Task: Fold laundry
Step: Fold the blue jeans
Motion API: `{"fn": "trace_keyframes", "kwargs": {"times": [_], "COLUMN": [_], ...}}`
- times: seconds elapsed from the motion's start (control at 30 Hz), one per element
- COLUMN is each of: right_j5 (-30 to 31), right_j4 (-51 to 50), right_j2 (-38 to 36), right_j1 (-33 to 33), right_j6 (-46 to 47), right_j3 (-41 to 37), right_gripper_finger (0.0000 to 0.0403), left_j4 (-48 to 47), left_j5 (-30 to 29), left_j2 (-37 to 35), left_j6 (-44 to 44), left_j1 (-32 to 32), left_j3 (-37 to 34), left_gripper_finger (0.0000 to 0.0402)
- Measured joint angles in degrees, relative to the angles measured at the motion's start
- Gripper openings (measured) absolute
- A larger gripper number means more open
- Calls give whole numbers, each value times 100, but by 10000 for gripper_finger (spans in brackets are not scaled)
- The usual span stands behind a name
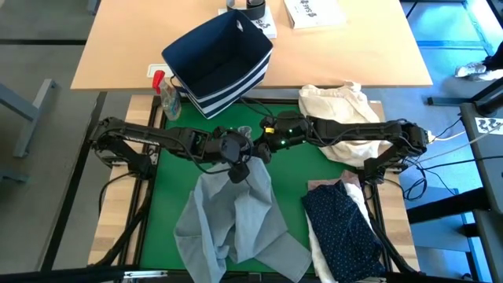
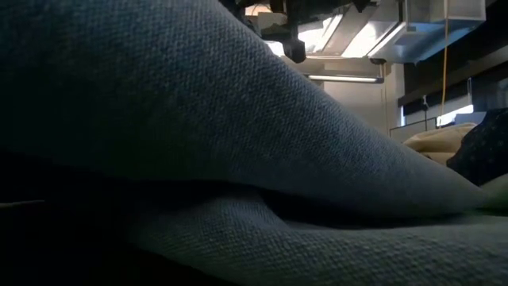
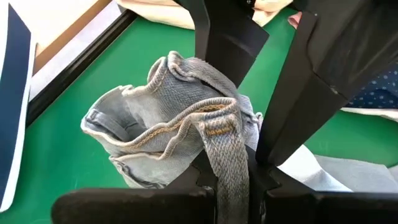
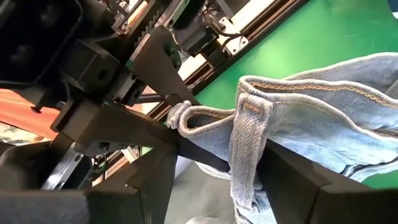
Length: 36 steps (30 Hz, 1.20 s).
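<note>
On green mat, one grey jeans (image 1: 236, 216), two end effectors, left end effector (image 1: 236, 169) clamped, right end effector (image 1: 258, 149) spread

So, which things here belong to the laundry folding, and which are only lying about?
Belong to the job:
- light grey jeans, waistband held by the left tool
- navy dotted shirt
- white shirt

Lying about:
- navy striped bin
- cream cloth bundle
- spray bottle

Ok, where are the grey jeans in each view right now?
High: jeans hang from centre down over the green mat.
Low: grey cloth fills nearly the whole frame.
Left wrist: waistband at centre, belt loop pinched by the left gripper.
Right wrist: waistband right of centre.
Shared landmark: the mat, except in low.
</note>
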Motion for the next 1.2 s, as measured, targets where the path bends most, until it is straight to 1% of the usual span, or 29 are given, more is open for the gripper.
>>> {"fn": "trace_keyframes", "kwargs": {"times": [0.2,0.27,0.37,0.57,0.63,0.8,0.93,1.1,1.2], "right_j5": [50,-114,-693,-811,-630,151,375,928,1260], "right_j4": [-17,3,81,269,273,343,474,446,456], "right_j2": [0,0,7,7,7,22,26,26,76], "right_j1": [-63,-76,-206,-275,-261,-177,-164,-8,91], "right_j6": [9,8,-134,-53,3,127,129,65,-31], "right_j3": [0,0,0,0,0,0,0,0,7], "right_gripper_finger": [217,216,216,216,216,216,216,216,204], "left_j4": [2,3,89,195,188,237,240,236,194], "left_j5": [-17,-41,-29,-203,-229,-302,-431,-521,-608], "left_j2": [2,2,4,4,4,4,2,2,4], "left_j6": [221,344,595,1039,1030,1036,1005,891,872], "left_j1": [-5,-11,-35,-73,-64,-53,-55,-55,-54], "left_j3": [0,2,11,13,13,12,11,11,11], "left_gripper_finger": [23,23,23,23,23,23,23,23,23]}}
